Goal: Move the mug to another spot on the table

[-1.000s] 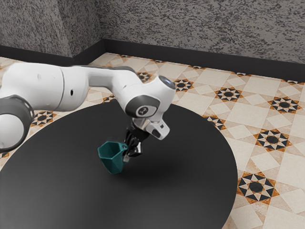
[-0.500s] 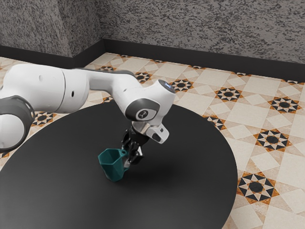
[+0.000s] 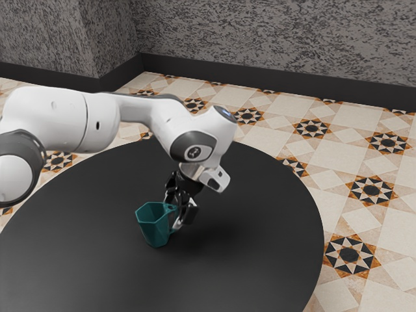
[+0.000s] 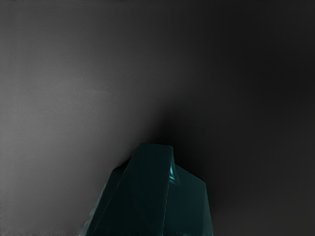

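1. Holding the mug (image 3: 155,225) in the gripper (image 3: 177,216), clenched on the handle, which faces the exterior view's right.
2. Lowered over the last second: carried higher and more tilted a second ago, now sunk toward the table (image 3: 260,240) and close to upright, mouth up.
3. Shifted only a little toward the table's near edge during that descent; now placed around the table's middle, well apart from every edge.
4. Cannot tell whether resting on the surface or hanging just above it; hardly any gap to be made out under the base in the exterior view.
5. Seen from the wrist as a dark teal shape just under the hand, with bare tabletop beyond.
6. Judged to be the set-down stage: carrying seemingly finished or nearly so, release and retreat not yet done.
7. Probably called for next: easing down until the base seats flat, then opening and rising straight up, so as not to snag the handle and tip it.
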Controlling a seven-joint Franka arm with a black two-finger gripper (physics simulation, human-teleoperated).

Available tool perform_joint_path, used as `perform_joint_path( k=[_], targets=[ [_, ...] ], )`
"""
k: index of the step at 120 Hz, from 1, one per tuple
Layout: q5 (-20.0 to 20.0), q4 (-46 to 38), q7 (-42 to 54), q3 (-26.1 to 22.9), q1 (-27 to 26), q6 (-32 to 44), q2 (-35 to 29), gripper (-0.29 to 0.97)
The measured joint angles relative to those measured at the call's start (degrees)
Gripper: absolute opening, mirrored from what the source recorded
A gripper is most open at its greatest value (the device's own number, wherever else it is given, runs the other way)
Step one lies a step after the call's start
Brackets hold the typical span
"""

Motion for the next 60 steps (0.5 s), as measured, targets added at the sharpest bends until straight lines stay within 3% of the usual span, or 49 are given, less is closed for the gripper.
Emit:
perform_joint_path(
  k=[36,60],
  targets=[
    [-0.5,3.9,-0.1,-0.9,0.0,0.0,-2.1,0.67],
    [-7.9,2.7,1.3,-1.1,1.2,1.0,-11.5,0.68]
  ],
)
